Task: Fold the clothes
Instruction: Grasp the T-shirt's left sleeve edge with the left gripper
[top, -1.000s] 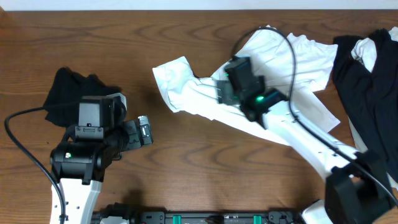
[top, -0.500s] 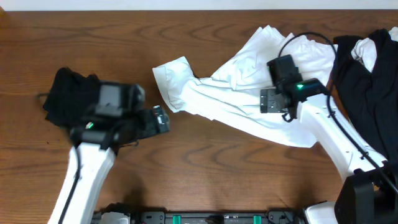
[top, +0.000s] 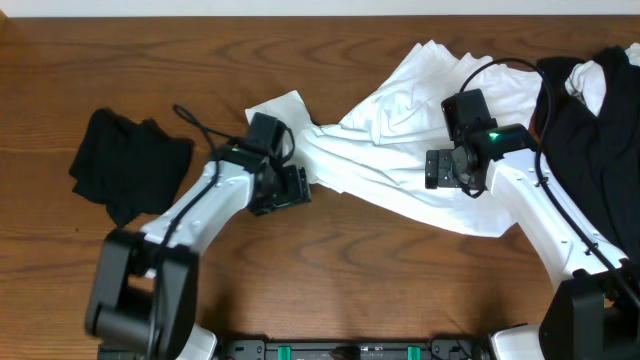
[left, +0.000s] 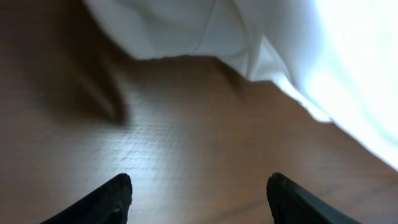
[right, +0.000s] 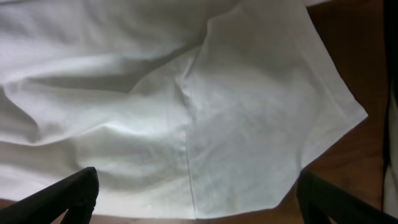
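Starting well behind the left fingers, a black heap (top: 125, 165) is seen crumpled on the table (top: 340, 270), apart from everything else, with bare wood all round it. The left gripper (top: 297, 186) is held low over the wood, just short of the shirt (top: 390, 115). Its fingers (left: 117, 198) are spread, and only bare table is seen between them. Just ahead of the fingertips the shirt's near edge is found: a folded flap with a hem, slanting down toward the finger at the picture's right. Open wood is left beneath and behind these fingers.

The shirt is stretched as a rumpled band from the left fingertips across to the right gripper (top: 437, 168), which is poised above it. The right fingers (right: 69, 196) are spread wide with nothing pinched; white cloth and a seam are seen between and ahead of them. Past one finger a sleeve hem ends and wood is shown. Beyond the right gripper, a dark pile (top: 590, 130) with white cloth in it is heaped just beside the shirt.

The heap and both arms are shown only from overhead. The hem and the seam are shown only by the wrist cameras. Whether the right fingertips touch the cloth cannot be told.
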